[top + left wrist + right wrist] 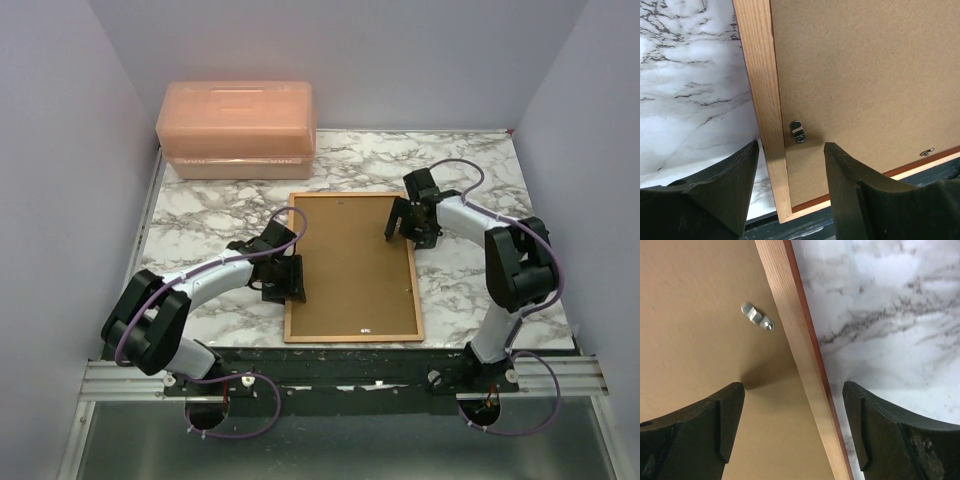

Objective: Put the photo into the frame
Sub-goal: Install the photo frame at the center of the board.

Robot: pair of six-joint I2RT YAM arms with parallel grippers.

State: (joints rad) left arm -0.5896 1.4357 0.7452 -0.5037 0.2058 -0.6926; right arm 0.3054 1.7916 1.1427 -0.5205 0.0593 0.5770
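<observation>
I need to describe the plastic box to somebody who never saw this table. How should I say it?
Start from the marble-patterned table. At its far left corner, beyond the frame lying back side up, stands the plastic box. It alone is salmon-pink and translucent, a bulky lidded container, while its neighbours are flat or black.

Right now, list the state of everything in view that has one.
frame: lying flat, back side up.
backing board: seated in the frame, covering its opening.
lidded box: closed, standing beyond the frame.
left gripper: open, jaws straddling the frame's left rail.
right gripper: open, jaws straddling the frame's right rail.
</observation>
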